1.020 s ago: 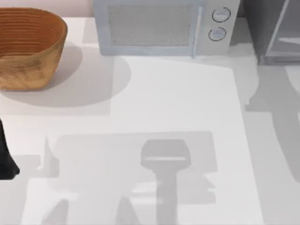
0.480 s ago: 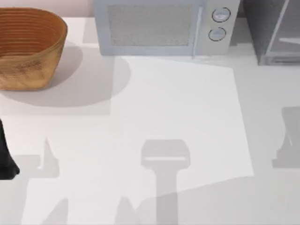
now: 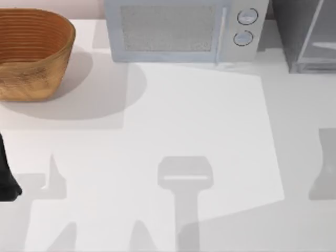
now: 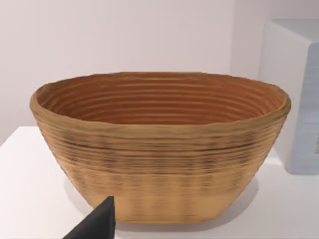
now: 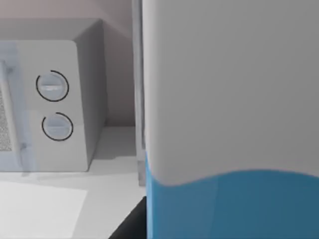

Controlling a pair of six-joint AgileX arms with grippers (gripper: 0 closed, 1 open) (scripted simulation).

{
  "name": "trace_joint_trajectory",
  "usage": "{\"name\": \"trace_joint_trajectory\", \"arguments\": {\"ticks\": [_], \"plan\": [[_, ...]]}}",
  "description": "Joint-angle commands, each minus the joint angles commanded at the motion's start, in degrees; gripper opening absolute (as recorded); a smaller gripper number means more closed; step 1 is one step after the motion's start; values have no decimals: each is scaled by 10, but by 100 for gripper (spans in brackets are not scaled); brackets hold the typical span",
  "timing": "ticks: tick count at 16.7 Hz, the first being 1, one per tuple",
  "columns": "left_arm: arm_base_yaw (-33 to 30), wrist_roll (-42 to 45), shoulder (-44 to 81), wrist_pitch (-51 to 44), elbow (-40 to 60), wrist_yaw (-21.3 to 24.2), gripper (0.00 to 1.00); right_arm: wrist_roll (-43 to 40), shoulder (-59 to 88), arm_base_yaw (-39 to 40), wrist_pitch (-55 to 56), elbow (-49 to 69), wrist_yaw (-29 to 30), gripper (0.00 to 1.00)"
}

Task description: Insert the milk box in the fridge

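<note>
The right gripper's state I cannot tell; keep the milk box (image 5: 229, 124) upright, steering toward the fridge (image 3: 307, 37) far right

Top view: overhead, looking down on the table (image 3: 199, 115). Left wrist view: low, close, facing the wicker basket (image 4: 159, 149). Right wrist view: pressed near the milk box (image 5: 229, 119); shares the microwave (image 3: 181, 31) with the overhead.

Left arm (image 3: 7, 173) parked at the table's left edge, dark tool tip (image 4: 97, 223) low in its wrist view
</note>
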Motion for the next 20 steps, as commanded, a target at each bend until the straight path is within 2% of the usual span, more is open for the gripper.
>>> {"name": "trace_joint_trajectory", "arguments": {"ticks": [5, 9, 13, 20], "plan": [[0, 0, 0, 0, 0, 0, 100, 1, 20, -1, 16, 13, -3, 0], [0, 0, 0, 0, 0, 0, 100, 1, 129, -19, 98, 80, -21, 0], [0, 0, 0, 0, 0, 0, 100, 1, 334, -49, 221, 181, -47, 0], [0, 0, 0, 0, 0, 0, 100, 3, 827, -108, 462, 377, -96, 0]]}}
